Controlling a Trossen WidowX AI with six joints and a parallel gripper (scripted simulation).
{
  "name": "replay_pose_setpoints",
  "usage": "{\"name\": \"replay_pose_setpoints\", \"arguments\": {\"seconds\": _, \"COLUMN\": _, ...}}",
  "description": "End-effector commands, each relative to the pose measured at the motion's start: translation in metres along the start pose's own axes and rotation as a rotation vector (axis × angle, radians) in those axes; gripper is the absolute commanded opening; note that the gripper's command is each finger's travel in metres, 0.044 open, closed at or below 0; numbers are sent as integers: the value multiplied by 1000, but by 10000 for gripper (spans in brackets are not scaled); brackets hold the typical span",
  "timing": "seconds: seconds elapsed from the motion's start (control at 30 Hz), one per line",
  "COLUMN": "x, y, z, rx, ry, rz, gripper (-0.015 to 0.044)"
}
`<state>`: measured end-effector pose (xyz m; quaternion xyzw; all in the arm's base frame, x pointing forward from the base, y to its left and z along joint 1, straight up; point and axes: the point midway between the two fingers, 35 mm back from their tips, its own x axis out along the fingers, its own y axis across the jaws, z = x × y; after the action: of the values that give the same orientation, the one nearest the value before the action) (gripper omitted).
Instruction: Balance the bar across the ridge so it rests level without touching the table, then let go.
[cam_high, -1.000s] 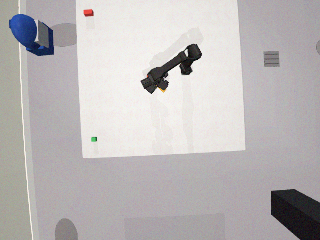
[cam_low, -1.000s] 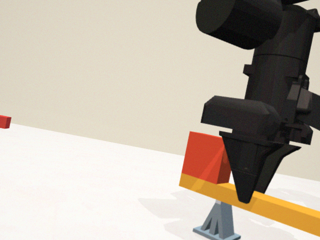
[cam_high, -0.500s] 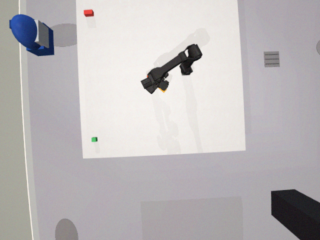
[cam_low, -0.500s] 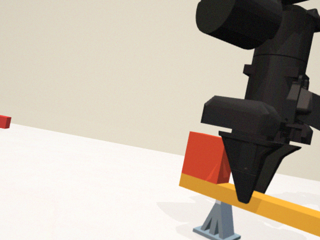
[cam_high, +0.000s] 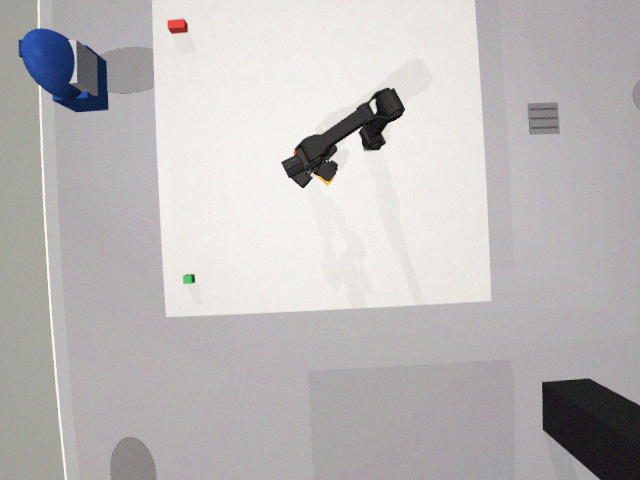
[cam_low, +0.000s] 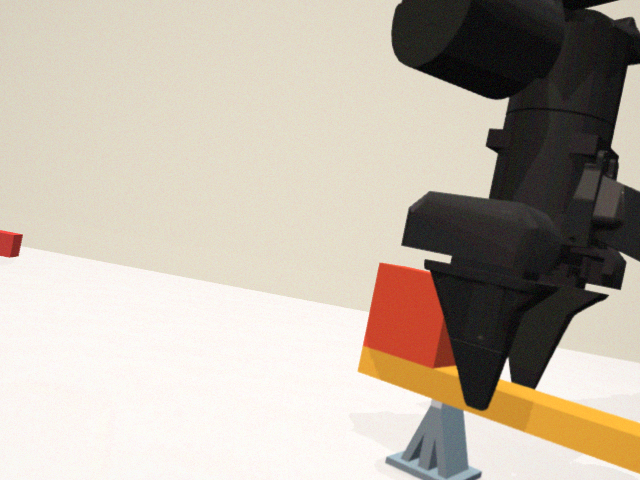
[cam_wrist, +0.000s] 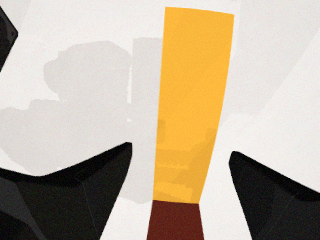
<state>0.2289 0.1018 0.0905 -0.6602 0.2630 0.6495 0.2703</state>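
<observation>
The fingers (cam_low: 500, 397) stand wide around the bar (cam_low: 573, 413) (cam_wrist: 189, 100), lower right; brushing it while withdrawing could tip it off the ridge (cam_low: 453, 439).

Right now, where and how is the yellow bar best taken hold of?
I'd grip the yellow bar just beyond the red block on top, coming from above. Its long, narrow shape should let the jaws close across its width, one on each long side, and the block covers the top at one end.
</observation>
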Motion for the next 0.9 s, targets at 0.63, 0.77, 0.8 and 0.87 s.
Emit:
{"name": "replay_pose_setpoints", "arguments": {"seconds": 0.63, "x": -100, "y": 0, "z": 0, "rx": 0, "ry": 0, "rz": 0, "gripper": 440}}
{"name": "replay_pose_setpoints", "arguments": {"seconds": 0.77, "x": -100, "y": 0, "z": 0, "rx": 0, "ry": 0, "rz": 0, "gripper": 440}}
{"name": "replay_pose_setpoints", "arguments": {"seconds": 0.8, "x": -100, "y": 0, "z": 0, "rx": 0, "ry": 0, "rz": 0, "gripper": 440}}
{"name": "replay_pose_setpoints", "arguments": {"seconds": 0.87, "x": -100, "y": 0, "z": 0, "rx": 0, "ry": 0, "rz": 0, "gripper": 440}}
